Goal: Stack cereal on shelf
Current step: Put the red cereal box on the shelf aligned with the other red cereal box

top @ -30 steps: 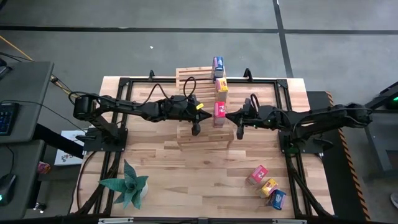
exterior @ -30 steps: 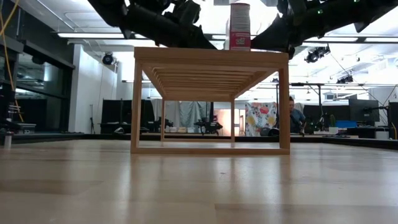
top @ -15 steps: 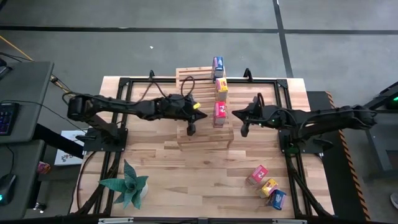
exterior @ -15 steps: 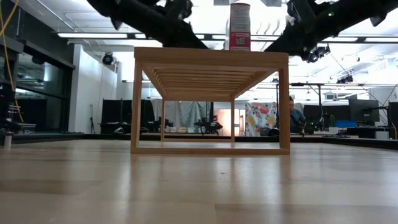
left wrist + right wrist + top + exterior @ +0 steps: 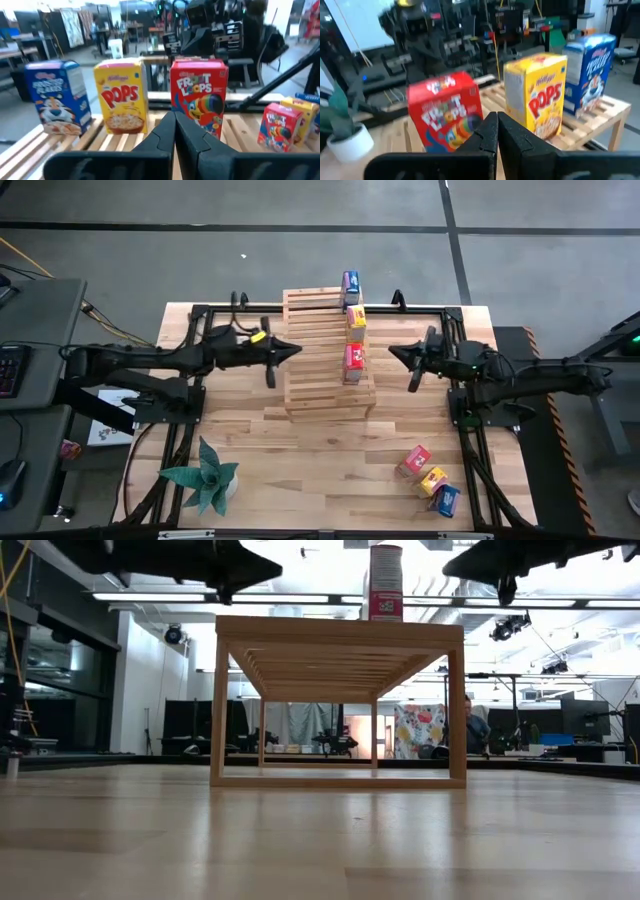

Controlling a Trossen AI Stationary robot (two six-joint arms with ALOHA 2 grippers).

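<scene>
The light-wood slatted rack (image 5: 325, 355) stands mid-table. Three cereal boxes stand upright on its slats in a row along its right side: red (image 5: 353, 361) nearest, yellow (image 5: 355, 323) in the middle, blue (image 5: 351, 282) farthest. The left wrist view shows them as blue (image 5: 57, 97), yellow (image 5: 122, 95) and red (image 5: 197, 100). My left gripper (image 5: 296, 348) hovers shut just left of the rack. My right gripper (image 5: 391, 352) hovers shut just right of it. Both point at the red box, and neither touches anything.
Three more boxes lie on the table near its near-right corner: red (image 5: 413, 461), yellow (image 5: 432, 480) and blue (image 5: 446, 499). A teal plant in a white pot (image 5: 205, 480) stands near-left. Black frame rails (image 5: 190, 360) run along the table's sides. A person (image 5: 470, 725) sits in the room beyond.
Both arms have drawn back from the red box on the rack. The left gripper has moved toward the table's left edge and the right gripper toward its right edge. The red box has stayed upright where it was.
</scene>
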